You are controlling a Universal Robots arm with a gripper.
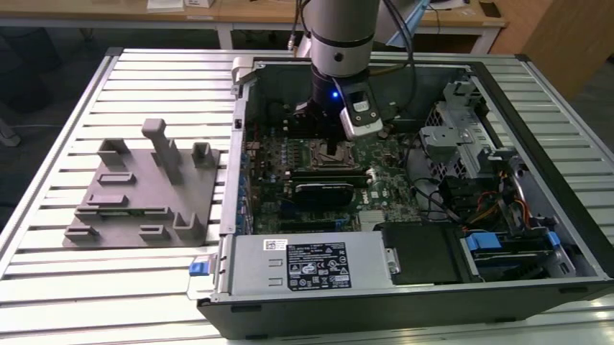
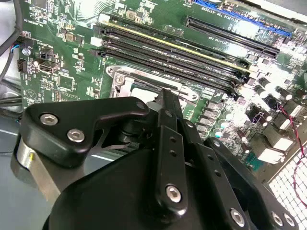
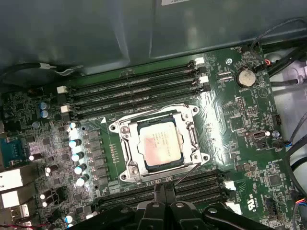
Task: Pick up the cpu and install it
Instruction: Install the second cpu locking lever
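Cpu (image 3: 160,143) seemingly seated; hand (image 3: 164,191) partly cropped.

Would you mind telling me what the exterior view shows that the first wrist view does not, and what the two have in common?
Exterior view alone: the grey fixture plate on the slatted table at the exterior view's left of the open computer case, the power supply and the arm reaching down into the case.

First wrist view alone: the cpu lying inside the socket frame, plus the coin cell battery.

Both: the green motherboard with its socket area and memory slots, and the tool just above the board.
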